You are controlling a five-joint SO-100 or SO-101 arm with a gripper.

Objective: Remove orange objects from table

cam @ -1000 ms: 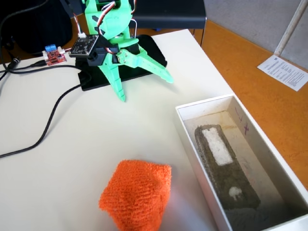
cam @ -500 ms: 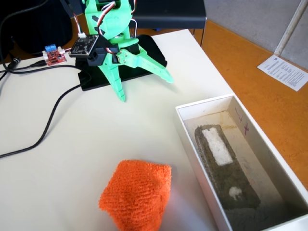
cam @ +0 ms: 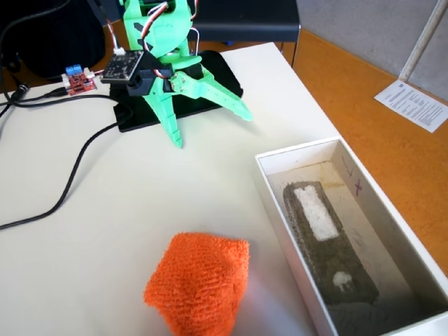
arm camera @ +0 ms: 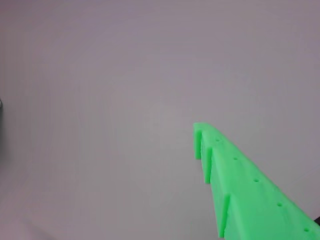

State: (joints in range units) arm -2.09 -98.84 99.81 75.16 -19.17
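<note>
The green plastic hand (cam: 210, 129) hangs with its two fingers spread wide apart, holding nothing, above the white counter (cam: 84, 231). The fuzzy orange cloth lump (cam: 199, 283) lies near the front edge, beside the white rectangular box (cam: 280, 231).

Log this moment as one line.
claw open, empty, raised near base | orange cloth on table, untouched | white box right of cloth

We can make out no words or numbers anywhere: the printed sheet (cam: 418, 103) at the right edge of the fixed view carries lines too small for us to read, and inside the white box (cam: 301, 259) only a faint purplish cross-like scribble (cam: 358, 184) shows.
</note>
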